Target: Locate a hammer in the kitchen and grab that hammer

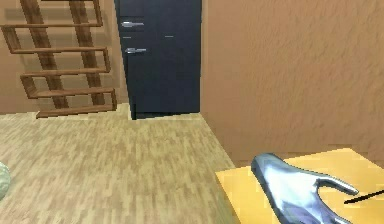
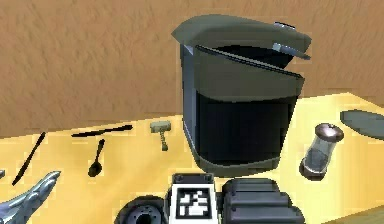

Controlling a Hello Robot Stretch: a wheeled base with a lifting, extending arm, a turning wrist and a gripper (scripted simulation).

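Hammer [image 2: 161, 136] lies on the yellow counter [image 2: 130, 172] near its wall edge, just beside the coffee maker [image 2: 240, 100]. Judge it stiff and head-heavy: take its handle close to the head. The gripper [image 2: 140, 211] sits at the near edge; you cannot tell how its jaws stand or whether it holds anything.

— What colour is the table [image 2: 130, 165]?
— Yellow. The hammer [image 2: 161, 132] on it is pale grey-tan, the spoon [image 2: 97, 160] black, the coffee machine [image 2: 240, 90] dark grey.
— And the room?
— Tan wall [image 1: 300, 70], streaky wood-grain floor [image 1: 110, 160], near-black fridge [image 1: 160, 55], brown shelf [image 1: 72, 97], silvery-blue hand statue [image 1: 300, 190].
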